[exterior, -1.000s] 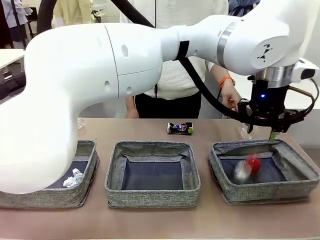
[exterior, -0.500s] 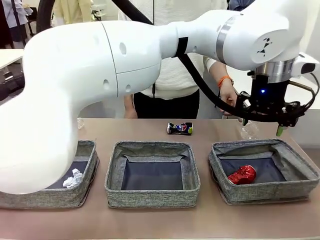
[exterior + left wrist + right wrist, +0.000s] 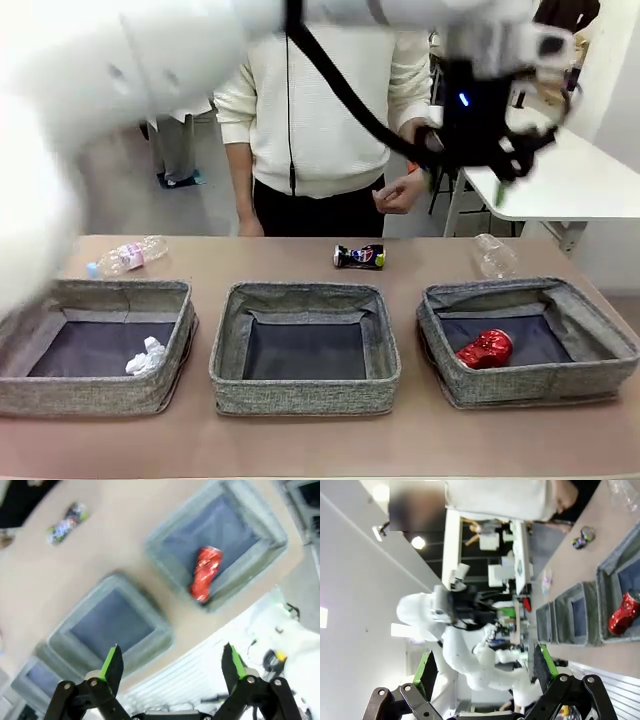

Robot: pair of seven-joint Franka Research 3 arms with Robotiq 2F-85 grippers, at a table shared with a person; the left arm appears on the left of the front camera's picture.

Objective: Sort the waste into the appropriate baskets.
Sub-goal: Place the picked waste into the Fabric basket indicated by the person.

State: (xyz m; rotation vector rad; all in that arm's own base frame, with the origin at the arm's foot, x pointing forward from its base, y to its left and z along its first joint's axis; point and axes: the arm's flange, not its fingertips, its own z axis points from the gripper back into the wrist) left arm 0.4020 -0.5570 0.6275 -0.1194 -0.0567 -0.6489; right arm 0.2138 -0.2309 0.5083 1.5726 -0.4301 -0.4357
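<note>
1. Left gripper [image 3: 172, 661]: jaws spread wide, nothing held. Sits high over table [image 3: 300, 445], prob. to stay clear of basket walls.
2. Right gripper [image 3: 482, 666]: also spread, empty, parked off to the side.
3. Red can [image 3: 485, 349] lies in right basket [image 3: 600, 345], paper ball [image 3: 146, 357] in left basket [image 3: 100, 398]. Mid basket [image 3: 305, 398] has nothing in it, likely kept for plastics.
4. Not sorted yet, on table behind baskets: blue can [image 3: 360, 257], bottle [image 3: 125, 257], cup [image 3: 494, 255]. Blue can prob. belongs w/ red can.

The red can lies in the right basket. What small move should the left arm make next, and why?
Probably keep drawing the open left gripper up and to the left, away from the right basket. The red can already lies in that basket, clear of the gripper, which holds nothing.
</note>
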